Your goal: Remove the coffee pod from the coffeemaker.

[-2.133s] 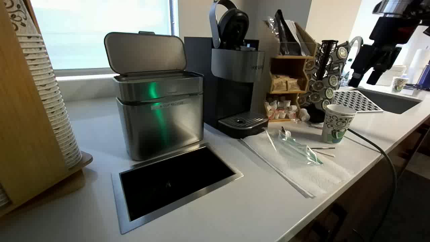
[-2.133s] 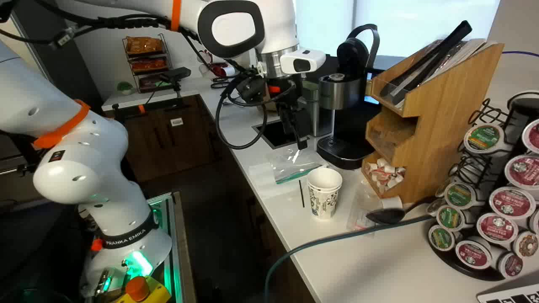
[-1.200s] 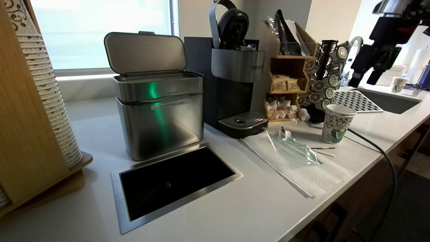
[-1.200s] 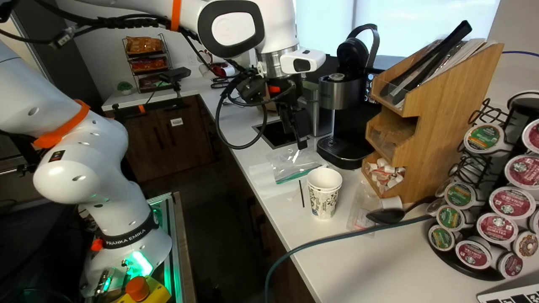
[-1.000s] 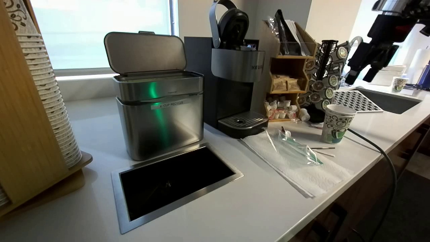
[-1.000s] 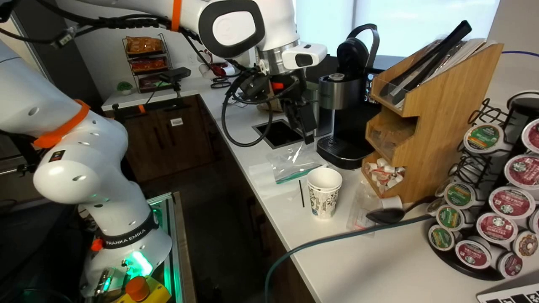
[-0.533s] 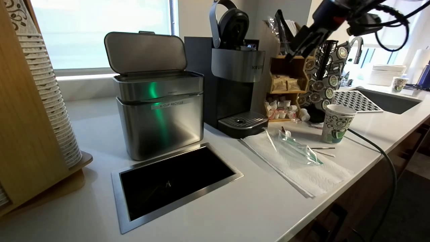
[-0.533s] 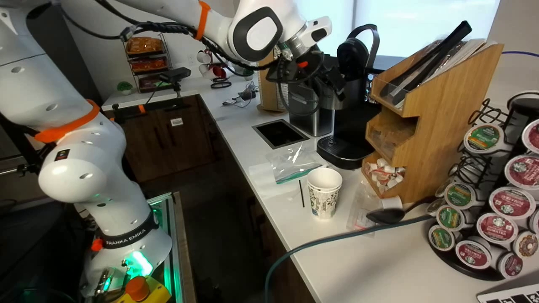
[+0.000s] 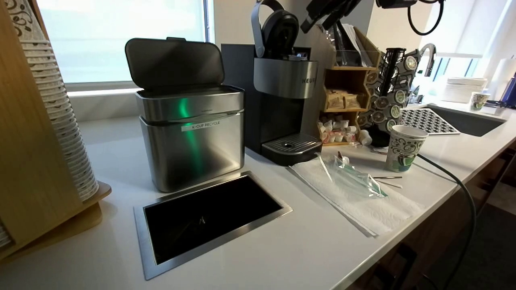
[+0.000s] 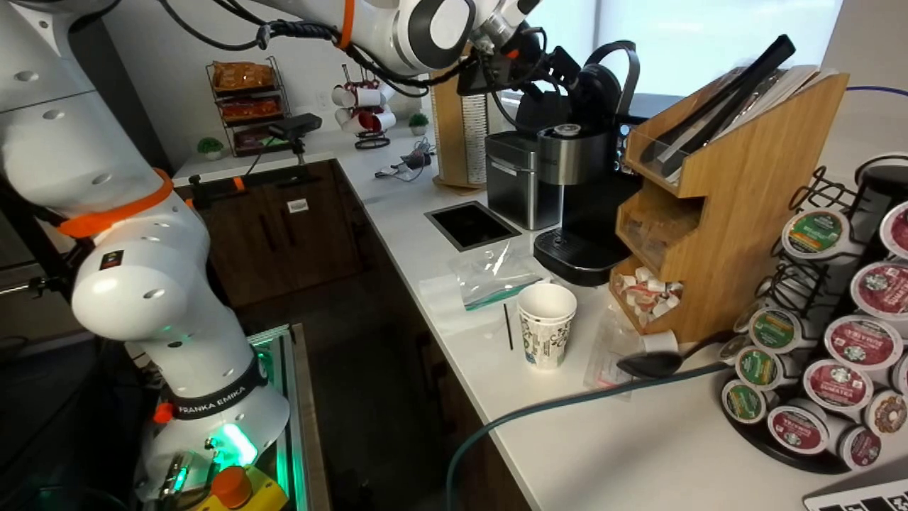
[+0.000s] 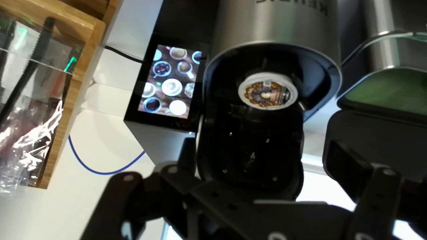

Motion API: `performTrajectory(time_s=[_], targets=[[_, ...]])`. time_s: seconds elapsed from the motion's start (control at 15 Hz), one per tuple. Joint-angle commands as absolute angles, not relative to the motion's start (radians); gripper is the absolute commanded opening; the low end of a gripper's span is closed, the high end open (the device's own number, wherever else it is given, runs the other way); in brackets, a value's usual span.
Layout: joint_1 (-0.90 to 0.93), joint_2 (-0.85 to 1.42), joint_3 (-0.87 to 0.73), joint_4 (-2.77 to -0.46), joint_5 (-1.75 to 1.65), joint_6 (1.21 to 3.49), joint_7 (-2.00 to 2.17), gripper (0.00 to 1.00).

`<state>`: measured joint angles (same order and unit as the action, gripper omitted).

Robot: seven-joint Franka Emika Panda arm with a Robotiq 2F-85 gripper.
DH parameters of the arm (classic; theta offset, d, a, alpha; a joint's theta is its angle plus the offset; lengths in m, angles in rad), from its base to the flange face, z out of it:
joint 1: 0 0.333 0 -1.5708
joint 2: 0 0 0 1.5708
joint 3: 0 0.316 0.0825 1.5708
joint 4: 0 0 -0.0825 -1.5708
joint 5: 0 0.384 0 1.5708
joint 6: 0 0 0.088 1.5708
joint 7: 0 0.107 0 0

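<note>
Looks like a break-room kitchenette: has a coffeemaker, a bin labelled K-CUP RECYCLE, a carousel of coffee pods, stacked paper cups and a sink in a long white counter.

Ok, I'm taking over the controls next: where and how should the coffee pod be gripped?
Probably best to pinch the coffee pod by opposite sides of its white rim, lowering the open hand from above and in front: it sits label up with the rim exposed, while the coffeemaker's raised lid stands behind it.
</note>
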<state>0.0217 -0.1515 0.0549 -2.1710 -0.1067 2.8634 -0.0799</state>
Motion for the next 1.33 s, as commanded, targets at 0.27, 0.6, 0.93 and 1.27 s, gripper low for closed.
performTrajectory(time_s=[0.27, 0.6, 0.93, 1.27], targets=[[-0.004, -0.119, 0.051, -2.205, -0.12, 2.991, -0.003, 1.0], [-0.064, -0.063, 0.082, -2.194, -0.211, 3.098, 0.189, 1.0], [-0.101, -0.016, 0.096, -2.163, -0.363, 3.059, 0.41, 1.0], [-0.056, -0.003, 0.126, -2.161, -0.332, 3.053, 0.434, 1.0]])
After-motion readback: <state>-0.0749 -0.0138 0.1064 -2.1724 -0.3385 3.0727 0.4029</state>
